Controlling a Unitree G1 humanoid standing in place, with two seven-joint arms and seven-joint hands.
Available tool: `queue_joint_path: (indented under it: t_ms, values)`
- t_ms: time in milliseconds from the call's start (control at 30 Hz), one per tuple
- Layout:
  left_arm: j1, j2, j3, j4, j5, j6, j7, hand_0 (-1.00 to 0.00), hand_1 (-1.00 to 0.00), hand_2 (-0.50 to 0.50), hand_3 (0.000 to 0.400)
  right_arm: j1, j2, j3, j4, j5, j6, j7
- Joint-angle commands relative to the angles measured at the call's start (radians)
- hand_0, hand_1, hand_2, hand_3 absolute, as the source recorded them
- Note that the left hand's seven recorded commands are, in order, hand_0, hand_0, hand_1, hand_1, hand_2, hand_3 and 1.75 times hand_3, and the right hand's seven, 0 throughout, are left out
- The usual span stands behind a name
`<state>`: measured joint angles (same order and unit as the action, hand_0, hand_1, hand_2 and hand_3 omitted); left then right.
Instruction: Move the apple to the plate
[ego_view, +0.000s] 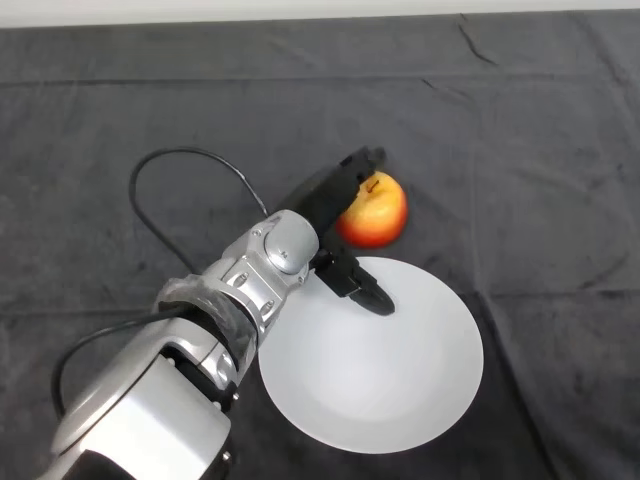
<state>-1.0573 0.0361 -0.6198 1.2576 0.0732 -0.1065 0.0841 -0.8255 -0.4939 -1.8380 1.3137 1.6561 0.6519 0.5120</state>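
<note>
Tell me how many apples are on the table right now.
1. The apple sits on the dark cloth just beyond the white plate's far rim, with the robot hand open around its left side. Nothing suggests another is hidden.

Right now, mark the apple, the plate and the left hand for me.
apple (376, 212): head view, on its red-yellow side facing the camera.
plate (400, 380): head view, on its bare white centre.
left hand (322, 200): head view, on the black palm beside the apple.
</note>
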Motion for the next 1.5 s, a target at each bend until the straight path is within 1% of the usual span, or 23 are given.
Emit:
queue_joint_path:
  t_ms: [33,500,767,1233,1500]
  values:
    - [-0.016,0.016,-0.051,-0.025,0.016,0.024,-0.014,-1.0,-1.0,0.0,0.4,0.002,-0.032,-0.0179,0.0,-0.0025,0.009,0.0008]
    - [-0.021,0.029,-0.094,-0.044,0.013,0.051,-0.002,-1.0,-1.0,0.0,0.4,0.002,-0.032,-0.0181,0.0,-0.0026,0.009,0.0008]
    - [-0.036,0.041,-0.103,-0.046,0.022,0.063,0.025,-1.0,-1.0,0.0,0.4,0.002,-0.032,-0.0183,0.0,-0.0027,0.009,0.0008]
    - [-0.073,0.052,-0.117,-0.036,0.073,0.083,0.124,-1.0,-1.0,0.0,0.4,0.002,-0.033,-0.0186,0.001,-0.0027,0.009,0.0008]
    - [-0.097,0.044,-0.129,-0.028,0.112,0.099,0.197,-1.0,-1.0,0.0,0.4,0.002,-0.033,-0.0189,0.001,-0.0027,0.009,0.0008]
